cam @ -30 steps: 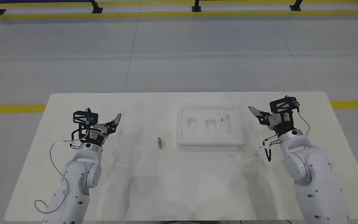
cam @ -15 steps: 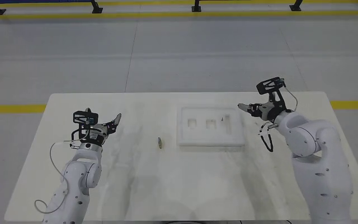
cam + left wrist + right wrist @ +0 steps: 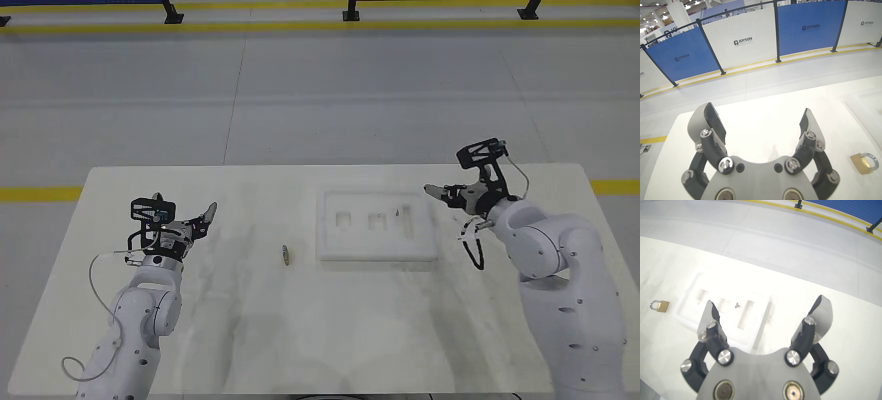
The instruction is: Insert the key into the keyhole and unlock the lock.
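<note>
1. The key (image 3: pixel 397 212) sits in the white foam tray (image 3: pixel 330 250), at about 1 o'clock from the tray's middle and between two of its cut-outs. Nothing is touching it.
2. The lock (image 3: pixel 286 254) lies on the bare desk (image 3: pixel 300 330) at the tray's 9 o'clock, apart from the tray, with its shackle closed as far as the wrist views show.
3. The right gripper (image 3: pixel 437 193) hovers at the tray's 2 o'clock, near the key, released and holding nothing.
4. The left gripper (image 3: pixel 759 113) waits at the lock's 10 o'clock, well apart from it, also released and holding nothing.
5. By my judgement nothing is done yet: picking up the key, steadying the lock, inserting and turning all remain.
</note>
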Robot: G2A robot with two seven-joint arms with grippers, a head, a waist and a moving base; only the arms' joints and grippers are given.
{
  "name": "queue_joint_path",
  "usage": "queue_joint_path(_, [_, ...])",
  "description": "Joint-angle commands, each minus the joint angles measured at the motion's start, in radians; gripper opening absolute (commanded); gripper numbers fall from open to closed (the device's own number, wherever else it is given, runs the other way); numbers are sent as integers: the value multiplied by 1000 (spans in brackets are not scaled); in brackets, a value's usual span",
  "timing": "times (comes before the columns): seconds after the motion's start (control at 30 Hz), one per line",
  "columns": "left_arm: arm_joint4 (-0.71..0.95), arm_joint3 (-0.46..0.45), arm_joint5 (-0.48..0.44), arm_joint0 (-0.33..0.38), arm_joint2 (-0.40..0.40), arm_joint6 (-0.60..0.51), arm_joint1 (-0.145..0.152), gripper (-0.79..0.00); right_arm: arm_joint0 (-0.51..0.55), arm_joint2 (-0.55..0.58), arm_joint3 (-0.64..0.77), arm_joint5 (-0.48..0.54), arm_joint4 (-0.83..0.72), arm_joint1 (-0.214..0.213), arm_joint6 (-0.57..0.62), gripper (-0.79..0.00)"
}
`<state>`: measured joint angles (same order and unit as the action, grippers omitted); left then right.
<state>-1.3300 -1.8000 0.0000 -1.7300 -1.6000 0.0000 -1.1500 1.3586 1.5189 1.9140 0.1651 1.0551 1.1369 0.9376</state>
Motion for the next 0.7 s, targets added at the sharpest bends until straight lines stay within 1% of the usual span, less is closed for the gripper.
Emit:
queue_joint_path(0.0, [0,0,0,0,0,0,0,0,-14,-31,1,-1,26,0,55,0])
queue_joint_path(0.03, [0,0,0,0,0,0,0,0,-24,-48,1,-13,22,1,86,0])
queue_joint_path(0.13, [0,0,0,0,0,0,0,0,-81,-106,-19,-62,45,4,228,0])
queue_joint_path(0.2, [0,0,0,0,0,0,0,0,-126,-150,-41,-97,59,8,324,0])
queue_joint_path(0.33, [0,0,0,0,0,0,0,0,-225,-220,-92,-180,64,18,474,0])
queue_joint_path(0.4, [0,0,0,0,0,0,0,0,-275,-262,-125,-189,63,23,562,0])
queue_joint_path(0.5, [0,0,0,0,0,0,0,0,-339,-310,-168,-220,62,33,598,0])
queue_joint_path(0.67, [0,0,0,0,0,0,0,0,-405,-416,-282,-269,65,40,598,0])
